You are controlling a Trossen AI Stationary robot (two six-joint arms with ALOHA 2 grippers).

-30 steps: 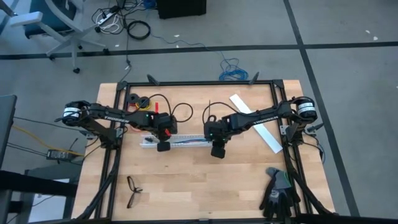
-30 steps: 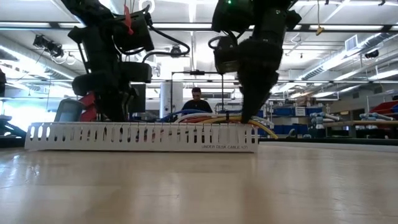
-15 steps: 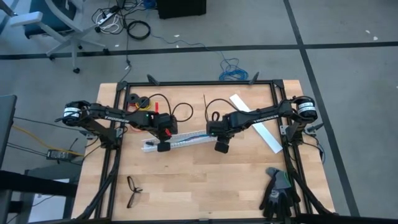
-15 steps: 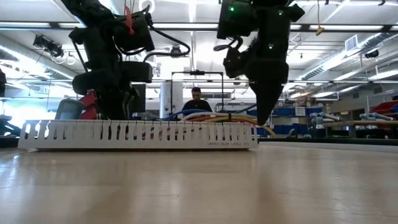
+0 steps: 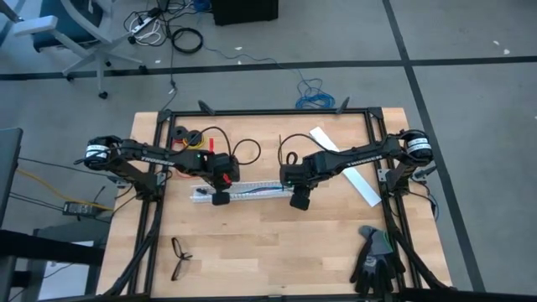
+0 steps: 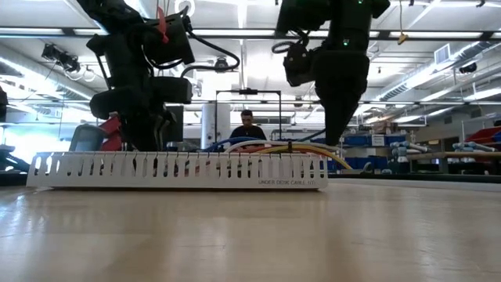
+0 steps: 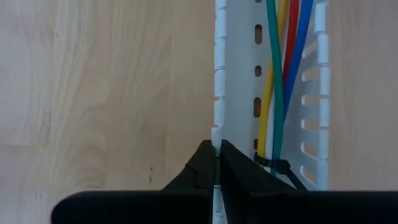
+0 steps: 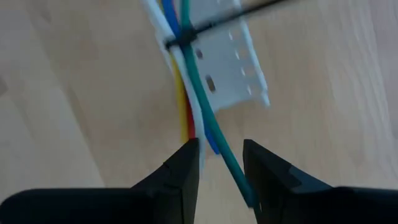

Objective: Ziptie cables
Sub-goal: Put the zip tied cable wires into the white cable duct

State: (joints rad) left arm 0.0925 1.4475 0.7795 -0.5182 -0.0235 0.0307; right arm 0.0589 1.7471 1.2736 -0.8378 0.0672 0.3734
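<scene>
Along the middle of the wooden table [image 5: 252, 243] lies the white slotted cable duct [image 5: 239, 192], and the cables [image 7: 280, 81] run lengthwise inside its channel: green, yellow, red and blue strands side by side, with a white one showing at the far end. A black ziptie [image 7: 277, 165] is looped around the bundle near the duct's left end, and another [image 8: 186, 38] crosses the cables at the right end, where the strands spill out past the open mouth of the duct onto the wood. The left gripper [image 7: 216, 163] sits partway along the duct with its jaws pressed together on the thin side wall of the duct. The right gripper [image 8: 221, 155] hovers just beyond the duct's right end, jaws apart, with the green cable passing between its fingers [image 8: 186, 163]; nothing is clamped there. Black eyeglasses [image 5: 179, 256] and dark work gloves [image 5: 375, 260] lie well apart from the duct, toward the table's near edge.
</scene>
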